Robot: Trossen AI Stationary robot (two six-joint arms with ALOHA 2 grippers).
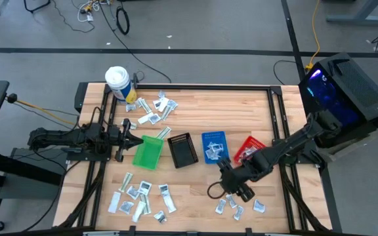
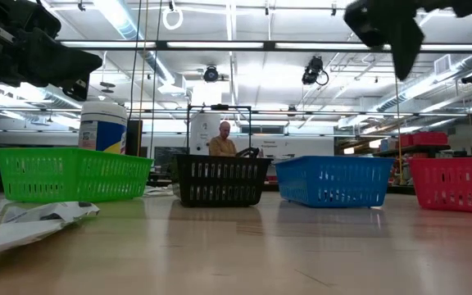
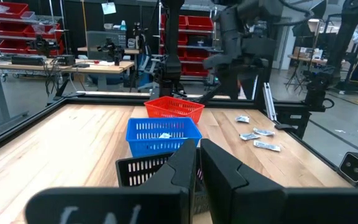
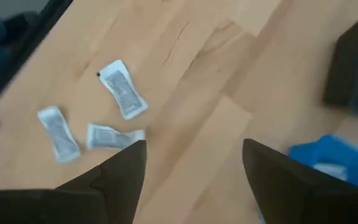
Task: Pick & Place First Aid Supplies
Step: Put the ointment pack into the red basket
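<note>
Two dark, matte-black jointed arms are observed, built of slim tubular links and blocky joint housings. Each ends in a black two-finger gripper: the left gripper (image 1: 131,140) has flat, wedge-shaped fingers (image 3: 185,171); the right gripper (image 1: 225,176) has broad, tapered dark fingers (image 4: 120,177). A black cable loop is noted at the right wrist.

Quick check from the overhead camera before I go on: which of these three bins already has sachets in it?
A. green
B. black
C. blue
C: in the high view the blue bin holds a few pale sachets, while the green bin and black bin show only their own mesh floors.
</note>
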